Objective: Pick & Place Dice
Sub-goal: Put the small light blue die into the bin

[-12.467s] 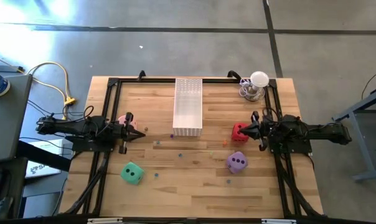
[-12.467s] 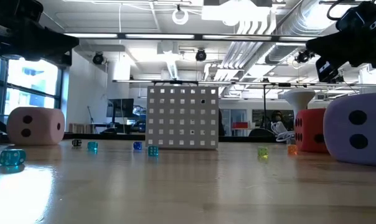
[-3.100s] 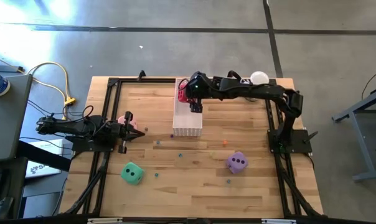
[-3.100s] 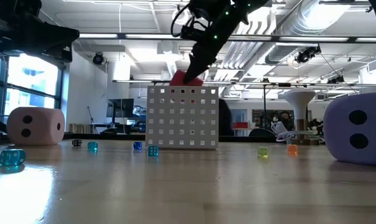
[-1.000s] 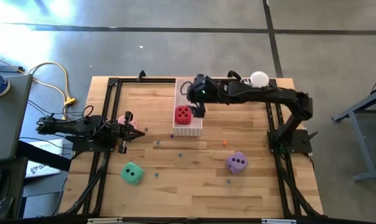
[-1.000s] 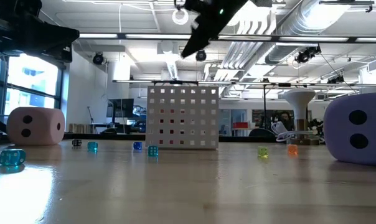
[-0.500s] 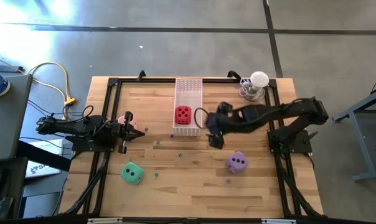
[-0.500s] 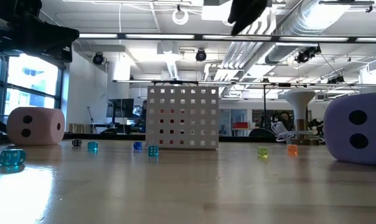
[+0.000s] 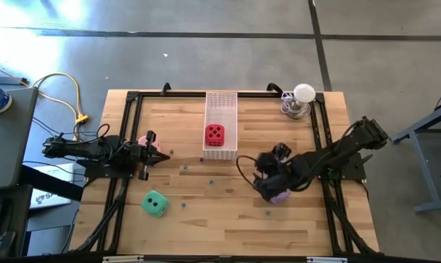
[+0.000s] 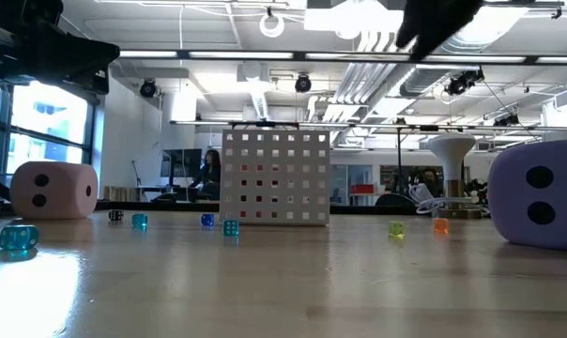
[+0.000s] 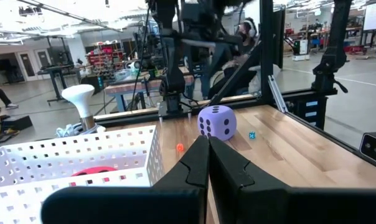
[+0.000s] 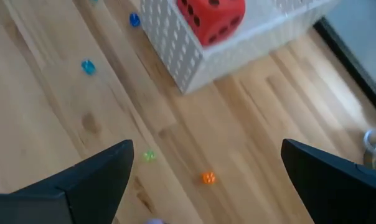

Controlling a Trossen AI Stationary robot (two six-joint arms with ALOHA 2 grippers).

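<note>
Jaws of the right gripper (image 9: pixel 271 184) spread wide, poised over the purple die (image 9: pixel 280 194) near the table's right side; likely lined up to straddle it. Red die (image 9: pixel 215 134) sits inside the white tray (image 9: pixel 221 102). Left gripper (image 9: pixel 156 155) parked at the left edge, fingers pressed together, pink die (image 9: pixel 142 141) just beside it. Green die (image 9: pixel 155 203) lies apart, near the front left.

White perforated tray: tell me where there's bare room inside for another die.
The white perforated tray is bare from its far end down to the red foam die; the near end is crowded by that die. The right gripper hovers open over the purple foam die.
</note>
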